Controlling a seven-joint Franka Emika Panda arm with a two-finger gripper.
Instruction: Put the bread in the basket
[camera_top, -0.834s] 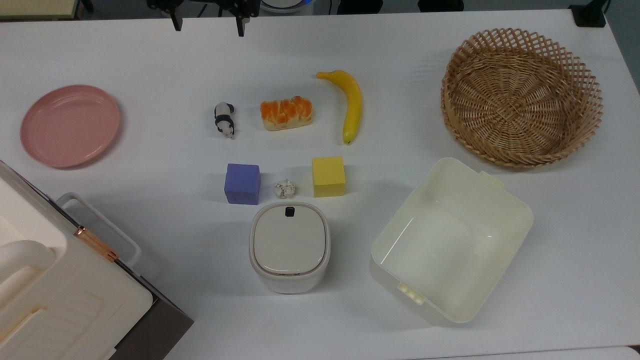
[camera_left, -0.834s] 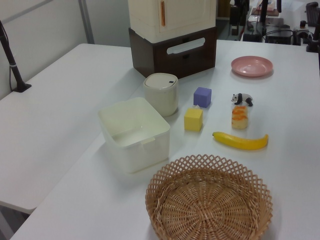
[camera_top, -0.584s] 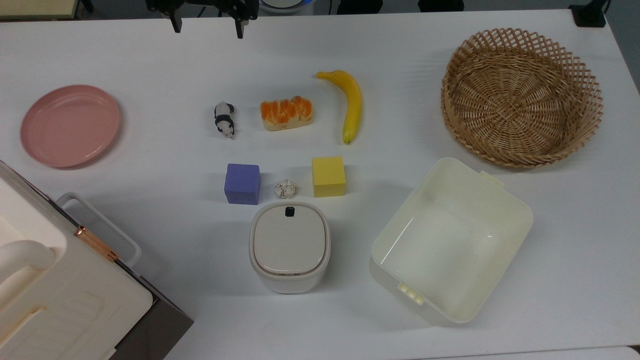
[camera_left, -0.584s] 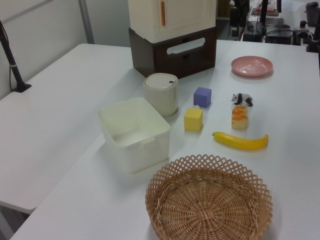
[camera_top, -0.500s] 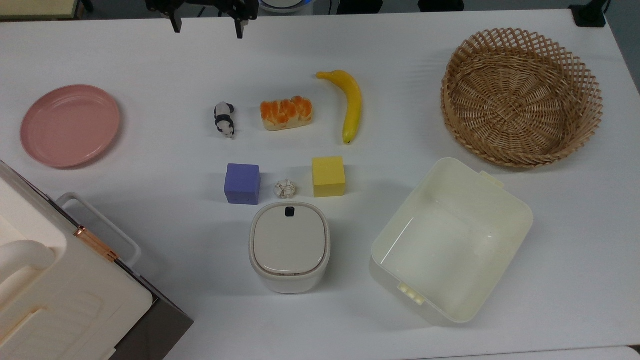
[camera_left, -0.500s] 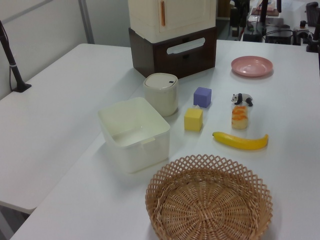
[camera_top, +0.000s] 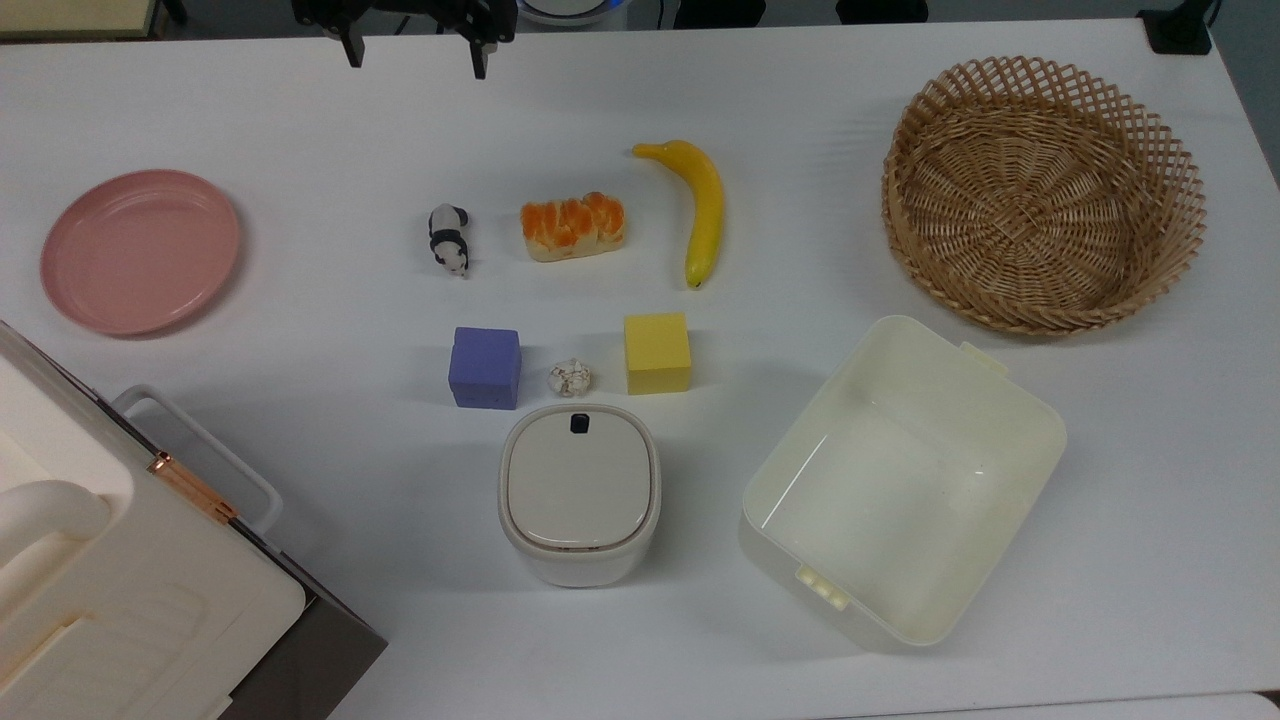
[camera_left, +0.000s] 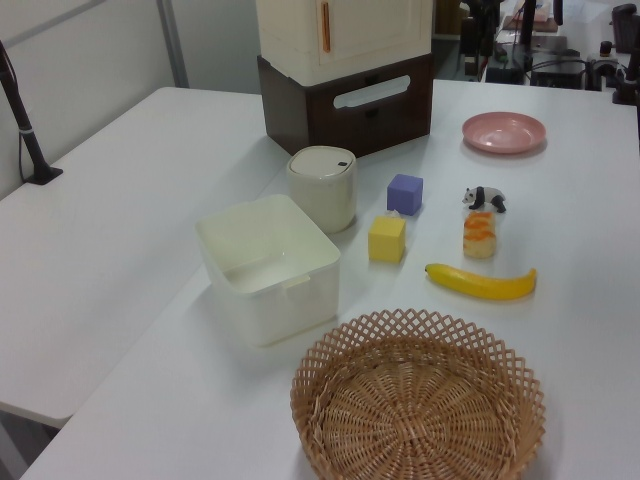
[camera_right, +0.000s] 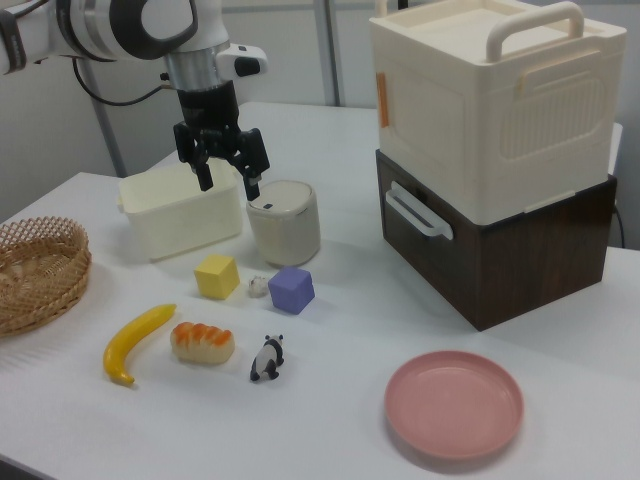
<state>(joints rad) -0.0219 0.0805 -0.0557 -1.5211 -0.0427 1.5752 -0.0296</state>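
Note:
The bread (camera_top: 573, 227), a small loaf with a glossy orange-brown top, lies on the white table between a toy panda and a banana; it also appears as the bread (camera_left: 479, 235) and the bread (camera_right: 203, 342). The round wicker basket (camera_top: 1043, 192) stands empty at the top view's right, near the left view's front edge as the basket (camera_left: 418, 400), and at the right view's left edge as the basket (camera_right: 36, 270). My gripper (camera_top: 413, 56) hangs open high above the table at the top view's upper edge; in the right view the gripper (camera_right: 226, 182) holds nothing.
A banana (camera_top: 699, 208), toy panda (camera_top: 449, 238), purple cube (camera_top: 485, 367), yellow cube (camera_top: 657, 352) and small crumpled ball (camera_top: 570, 377) surround the bread. A lidded bin (camera_top: 579, 493), cream tub (camera_top: 900, 478), pink plate (camera_top: 139, 250) and stacked boxes (camera_right: 493, 145) stand nearby.
The gripper has shifted very slightly at the top view's upper edge. Nothing on the table has moved.

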